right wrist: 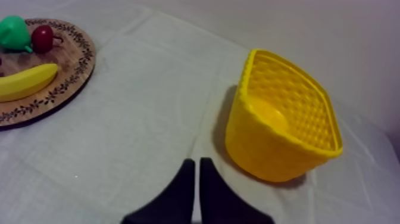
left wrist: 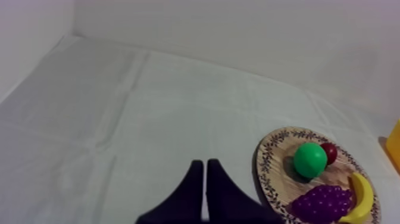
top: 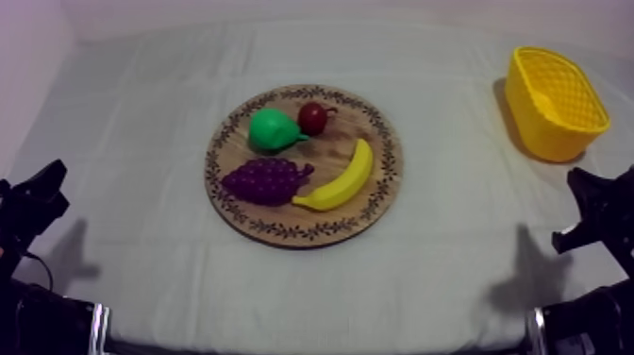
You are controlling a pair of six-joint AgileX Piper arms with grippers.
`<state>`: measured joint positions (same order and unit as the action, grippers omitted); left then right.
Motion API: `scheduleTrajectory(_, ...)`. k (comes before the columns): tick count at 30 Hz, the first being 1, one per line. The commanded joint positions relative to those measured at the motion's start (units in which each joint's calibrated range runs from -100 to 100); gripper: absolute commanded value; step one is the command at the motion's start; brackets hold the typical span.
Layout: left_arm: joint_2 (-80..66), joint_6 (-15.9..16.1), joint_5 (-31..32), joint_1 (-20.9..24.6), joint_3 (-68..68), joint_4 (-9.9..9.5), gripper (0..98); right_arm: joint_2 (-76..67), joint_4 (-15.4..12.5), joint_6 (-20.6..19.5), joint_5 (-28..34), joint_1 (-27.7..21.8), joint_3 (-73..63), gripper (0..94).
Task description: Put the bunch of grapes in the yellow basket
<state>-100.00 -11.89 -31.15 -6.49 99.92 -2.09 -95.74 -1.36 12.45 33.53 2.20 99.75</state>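
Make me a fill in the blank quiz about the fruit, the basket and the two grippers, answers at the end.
1. The bunch of grapes lies on the round wooden ____.
2. The yellow basket stands at my ____ side.
3. The left gripper and the right gripper are both ____.
4. The green fruit beside the small red fruit is the ____.
Missing: board; right; shut; pear.

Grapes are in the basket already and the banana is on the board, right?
Not quite. The grapes are on the board, beside the banana, not in the basket. The top view shows it. The banana part is right.
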Motion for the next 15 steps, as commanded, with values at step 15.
scheduleTrajectory(15, 0.0, -0.01, 0.03, 0.01, -0.04, -0.04, 0.1, -0.02, 0.02, -3.92, 1.67, -0.05, 0.03, 0.5)
